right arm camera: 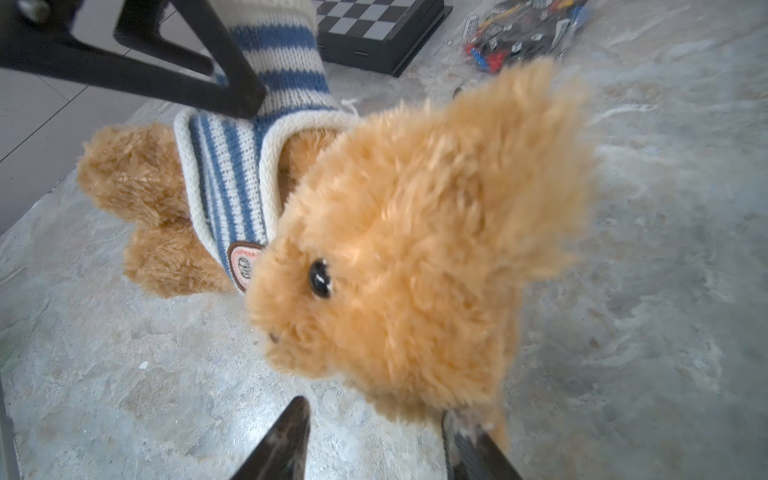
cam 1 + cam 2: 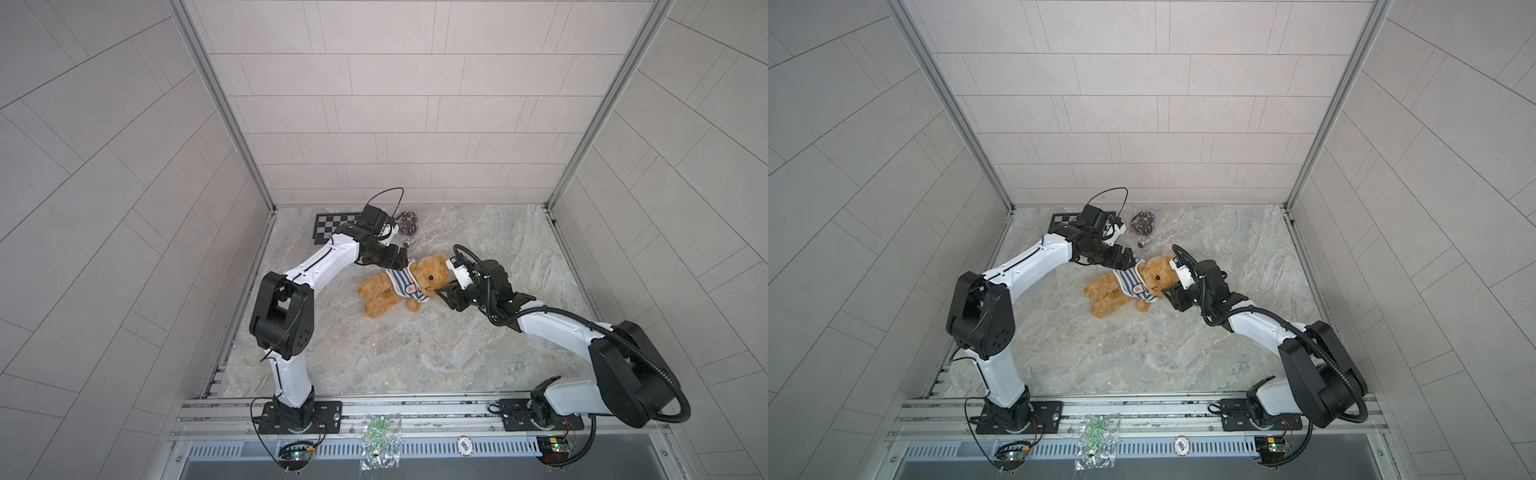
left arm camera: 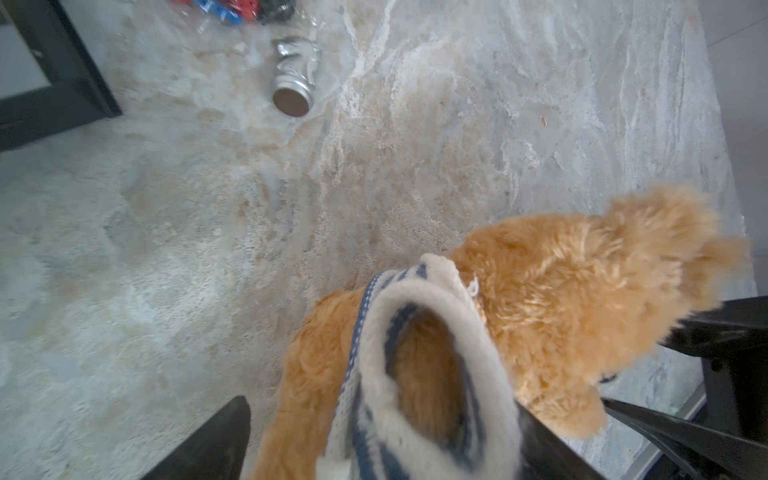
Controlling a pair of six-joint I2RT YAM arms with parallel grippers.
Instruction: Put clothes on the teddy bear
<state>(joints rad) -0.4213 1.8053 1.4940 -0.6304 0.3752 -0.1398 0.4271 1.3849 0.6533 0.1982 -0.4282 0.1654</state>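
In both top views the bear lies on its side at the middle of the table, head to the right, with the shirt round its chest. The left gripper hides the far sleeve. The right gripper is at the muzzle, one finger hidden. The left arm covers part of the board.

The left wrist view is blurred. The left gripper's fingers stand wide, gripping nothing, with the sleeve mouth between them. The bear's face is partly in sight.

In the right wrist view the right gripper's jaws are part-way apart and cut off low, with fur against one. Whether they grip, I cannot tell.
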